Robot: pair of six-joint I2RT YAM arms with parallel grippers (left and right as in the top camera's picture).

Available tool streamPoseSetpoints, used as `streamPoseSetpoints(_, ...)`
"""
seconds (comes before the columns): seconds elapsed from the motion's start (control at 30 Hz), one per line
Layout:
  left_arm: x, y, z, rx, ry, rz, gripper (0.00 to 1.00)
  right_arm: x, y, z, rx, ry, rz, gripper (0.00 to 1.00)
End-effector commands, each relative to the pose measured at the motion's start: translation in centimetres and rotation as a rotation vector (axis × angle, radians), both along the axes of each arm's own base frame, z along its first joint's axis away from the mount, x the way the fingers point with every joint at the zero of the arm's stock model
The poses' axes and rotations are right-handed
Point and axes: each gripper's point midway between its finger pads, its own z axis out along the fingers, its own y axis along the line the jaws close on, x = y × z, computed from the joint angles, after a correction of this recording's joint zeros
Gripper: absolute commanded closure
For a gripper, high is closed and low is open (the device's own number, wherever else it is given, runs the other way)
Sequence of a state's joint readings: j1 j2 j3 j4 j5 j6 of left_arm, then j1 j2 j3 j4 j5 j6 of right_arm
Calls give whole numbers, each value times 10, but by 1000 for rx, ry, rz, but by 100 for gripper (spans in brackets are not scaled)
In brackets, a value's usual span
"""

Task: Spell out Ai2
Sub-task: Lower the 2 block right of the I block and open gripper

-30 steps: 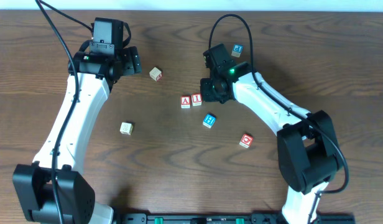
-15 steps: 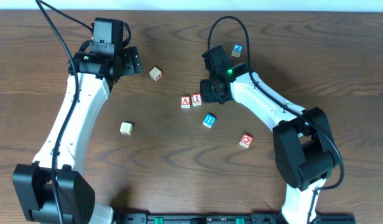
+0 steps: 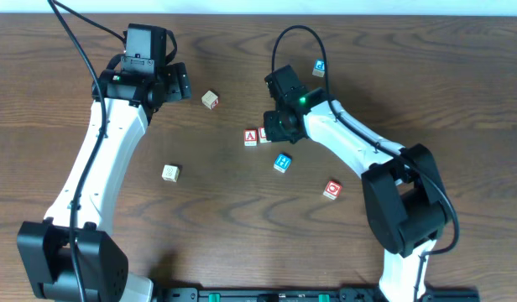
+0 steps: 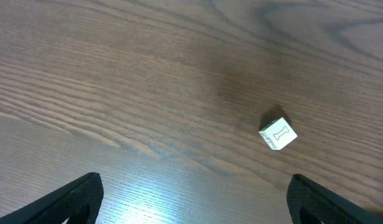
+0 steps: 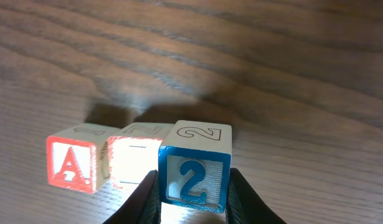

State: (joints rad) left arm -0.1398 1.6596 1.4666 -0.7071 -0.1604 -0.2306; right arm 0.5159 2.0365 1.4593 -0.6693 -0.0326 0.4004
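The blue "2" cube [image 5: 194, 168] sits between my right gripper's [image 5: 193, 200] fingers, which are shut on it. It hangs just right of and in front of the red "I" cube [image 5: 137, 158], whose face is washed out by glare. The red "A" cube [image 5: 73, 163] stands left of the "I", touching it. From overhead the right gripper [image 3: 276, 126] covers the "2" and part of the "I" cube [image 3: 263, 135], beside the "A" cube [image 3: 251, 137]. My left gripper [image 3: 180, 84] is open at the far left, holding nothing.
A blue "H" cube [image 3: 282, 162] lies just in front of the row, a red "O" cube [image 3: 331, 190] further right. Another blue cube [image 3: 319, 67] sits at the back. Beige cubes lie at the left [image 3: 210, 100] [image 3: 170, 173]; one [image 4: 278, 134] shows beyond the left gripper [image 4: 194, 208].
My right gripper has moved left with the "2" cube, up against the "I" cube, and now covers part of it. The left arm has not moved.
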Motion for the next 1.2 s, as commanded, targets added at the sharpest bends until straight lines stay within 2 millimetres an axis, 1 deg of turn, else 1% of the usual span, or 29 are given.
streamPoseSetpoints(0.0,2,1,9,2,-18,-9,5,2,5,0,-8,-10,25,99)
streamPoseSetpoints(0.17,2,1,9,2,-18,-9,5,2,5,0,-12,-12,23,98)
streamPoseSetpoints(0.3,2,1,9,2,-18,-9,5,3,3,0,-20,-17,19,94)
streamPoseSetpoints(0.37,2,1,9,2,-18,-9,5,3,3,0,-19,-18,20,84)
streamPoseSetpoints(0.43,2,1,9,2,-18,-9,5,4,4,0,-18,-20,20,80)
streamPoseSetpoints(0.47,2,1,9,2,-18,-9,5,4,4,0,-18,-20,20,74)
streamPoseSetpoints(0.53,2,1,9,2,-18,-9,5,4,4,0,-18,-20,20,71)
streamPoseSetpoints(0.7,2,1,9,2,-18,-9,5,4,4,0,-18,-20,20,56)
streamPoseSetpoints(0.77,2,1,9,2,-18,-9,5,4,4,0,-18,-19,20,53)
streamPoseSetpoints(0.9,2,1,9,2,-18,-9,5,4,4,0,-18,-20,20,54)
streamPoseSetpoints(1.0,2,1,9,2,-18,-9,5,4,4,0,-18,-21,20,52)
streamPoseSetpoints(1.17,2,1,9,2,-18,-9,5,11,7,3,-2,-50,17,48)
